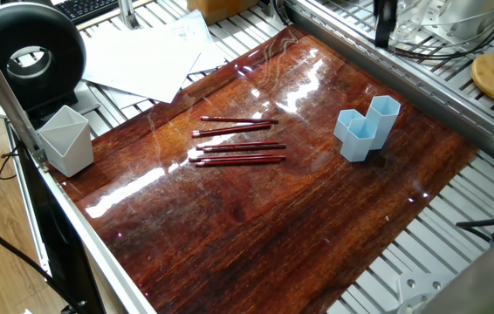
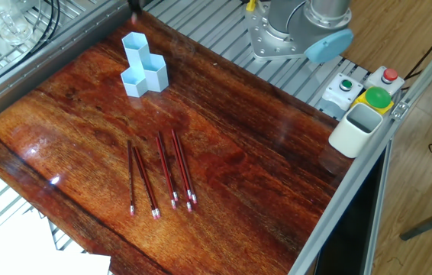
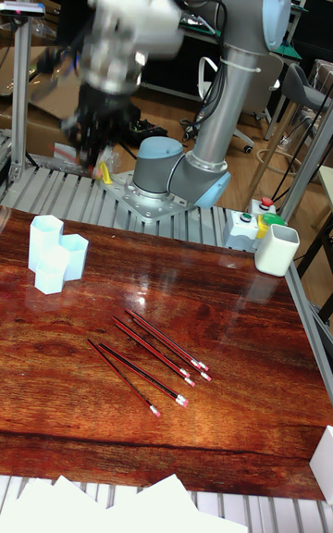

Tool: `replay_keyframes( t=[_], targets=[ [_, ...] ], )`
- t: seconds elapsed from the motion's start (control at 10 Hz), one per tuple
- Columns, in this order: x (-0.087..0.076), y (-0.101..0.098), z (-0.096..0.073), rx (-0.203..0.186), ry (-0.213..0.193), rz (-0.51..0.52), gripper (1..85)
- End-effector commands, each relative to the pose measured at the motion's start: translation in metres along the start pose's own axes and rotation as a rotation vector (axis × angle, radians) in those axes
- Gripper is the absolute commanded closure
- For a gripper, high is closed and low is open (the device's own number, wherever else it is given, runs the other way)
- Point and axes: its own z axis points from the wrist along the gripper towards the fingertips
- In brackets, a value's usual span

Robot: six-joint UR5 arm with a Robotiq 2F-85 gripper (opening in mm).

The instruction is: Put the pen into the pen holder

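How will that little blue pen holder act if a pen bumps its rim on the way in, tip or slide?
The pen holder looks like thin, light plastic standing loose on the glossy wooden tabletop, so it would probably slide. Its tallest tube sits at one end, so a high bump there might tip it. The joined tubes widen the base, which should help.
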Motion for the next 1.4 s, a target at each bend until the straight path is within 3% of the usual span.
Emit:
replay_keyframes(
  t=[0.0, 0.1, 0.3, 0.4, 0.5, 0.6, 0.7, 0.8, 0.9, 1.0, 1.1, 1.2, 1.3],
  targets=[
    [-0.046, -0.005, -0.053, 0.105, -0.246, -0.155, 84.7],
    [-0.061, -0.004, -0.055, 0.112, -0.306, -0.188, 84.7],
    [-0.068, -0.011, -0.050, 0.140, -0.323, -0.198, 84.7],
    [-0.074, -0.008, -0.052, 0.132, -0.348, -0.189, 84.7],
    [-0.073, -0.003, -0.051, 0.104, -0.347, -0.163, 84.7],
    [-0.056, -0.002, -0.045, 0.089, -0.281, -0.125, 84.7],
    [-0.051, 0.009, -0.043, 0.042, -0.263, -0.085, 84.7],
    [-0.050, 0.010, -0.043, 0.034, -0.259, -0.053, 84.7],
    [-0.060, 0.013, -0.046, 0.021, -0.303, -0.048, 84.7],
    [-0.086, 0.007, -0.058, 0.050, -0.423, -0.061, 84.7],
    [-0.088, 0.008, -0.067, 0.046, -0.531, -0.094, 84.7],
    [-0.082, 0.008, -0.062, 0.010, -0.584, -0.122, 84.7],
    [-0.069, -0.002, -0.049, 0.027, -0.580, -0.152, 84.7]
  ],
)
